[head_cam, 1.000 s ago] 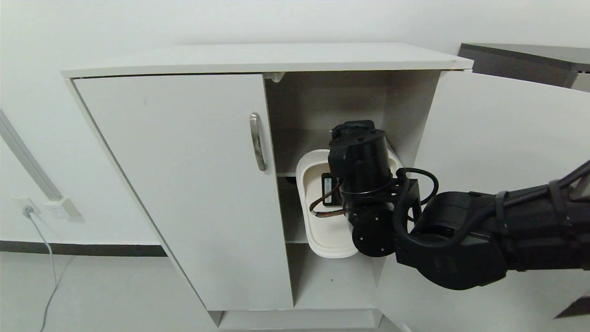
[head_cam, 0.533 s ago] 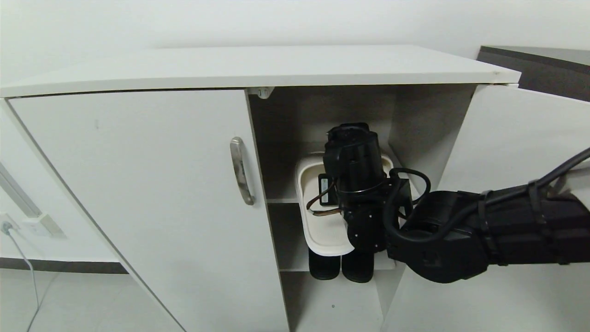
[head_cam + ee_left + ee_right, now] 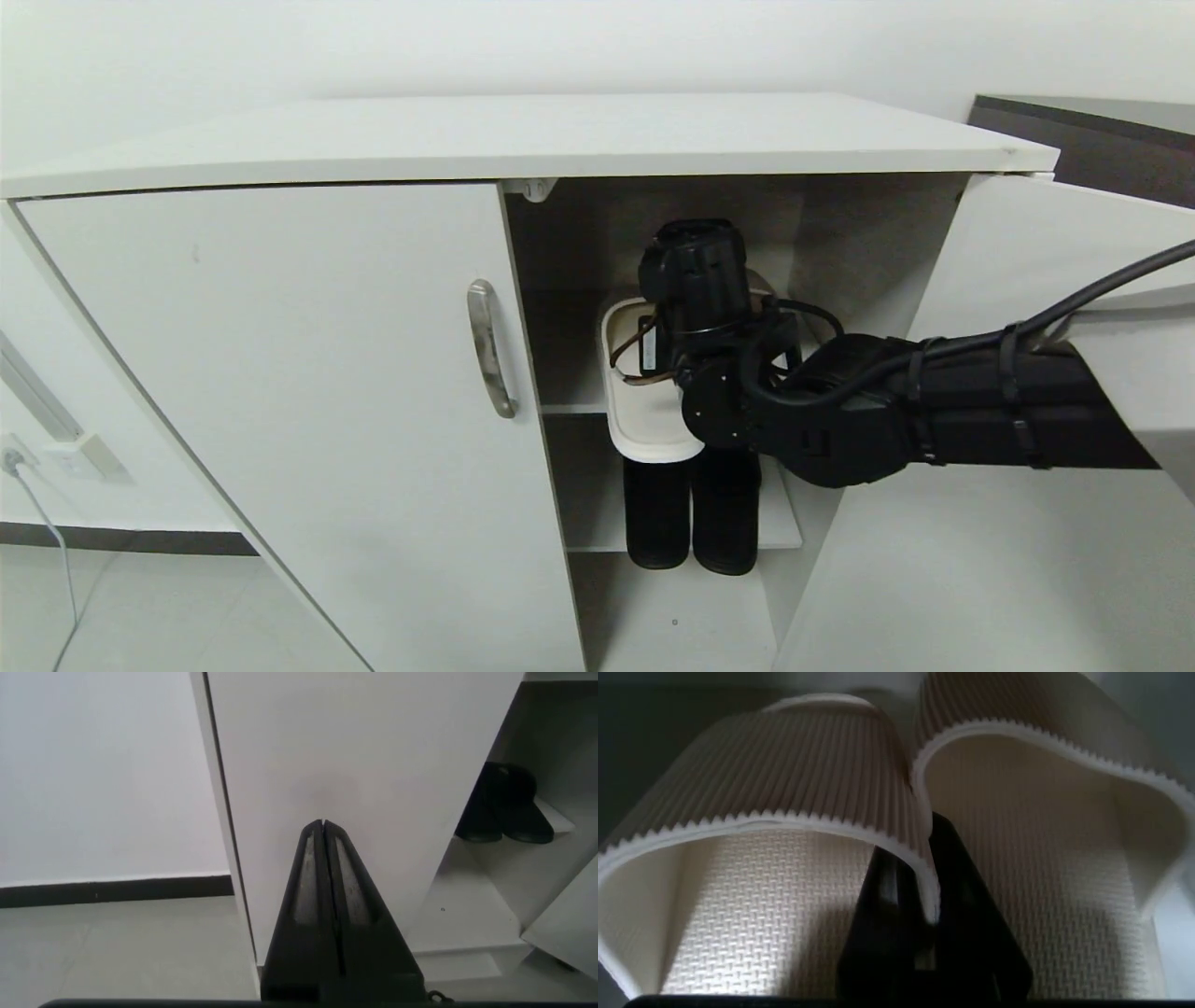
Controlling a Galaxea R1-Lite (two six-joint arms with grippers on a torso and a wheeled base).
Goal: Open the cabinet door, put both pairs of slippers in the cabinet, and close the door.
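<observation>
- Two pairs of slippers are at the cabinet [image 3: 523,131]: the cream slippers [image 3: 644,420] are level with the upper shelf [image 3: 560,407], and the black slippers [image 3: 691,513] are on the lower shelf [image 3: 780,527].
- The cabinet's left door [image 3: 280,392] is shut, with a metal handle [image 3: 490,350] upright near its inner edge.
- The right door [image 3: 990,560] is swung wide open on the robot's right.
- The right arm [image 3: 915,411] reaches in through the open half, and its wrist sits in front of the cream pair.
- In the right wrist view, the right claw [image 3: 920,873] is narrowed onto the cream slippers. It pinches the two adjoining edges of their ribbed straps together, with one slipper on either side of the fingers.
- The heel end of the cream pair juts out past the front edge of the upper shelf, toward the robot. I cannot tell whether the pair rests on that shelf.
- The black slippers lie side by side and touching, directly below the cream pair, with their heels at the front edge of the lower shelf.
- The left claw [image 3: 320,826] is pressed together with its tips meeting and nothing between them. It is outside the cabinet, in front of the shut left door.
- A wall socket [image 3: 14,457] with a cable sits low on the wall, to the left of the cabinet.
</observation>
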